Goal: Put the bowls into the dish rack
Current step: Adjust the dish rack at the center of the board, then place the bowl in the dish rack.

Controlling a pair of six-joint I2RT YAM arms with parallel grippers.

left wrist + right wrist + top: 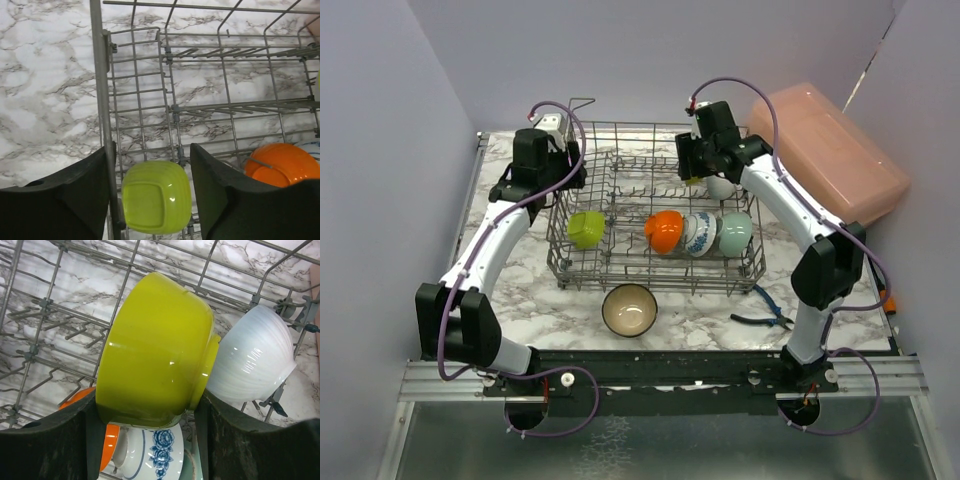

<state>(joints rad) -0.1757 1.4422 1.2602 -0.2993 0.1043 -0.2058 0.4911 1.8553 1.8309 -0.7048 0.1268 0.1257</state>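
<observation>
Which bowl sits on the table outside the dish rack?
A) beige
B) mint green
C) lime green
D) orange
A: the beige bowl sits upright on the marble table, just in front of the dish rack; the other three stand inside it.

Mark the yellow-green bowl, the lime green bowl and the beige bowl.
yellow-green bowl (pixel 155 350), right wrist view, outer wall.
lime green bowl (pixel 156 197), left wrist view, underside.
beige bowl (pixel 629 309), top view, inner bottom.
</observation>
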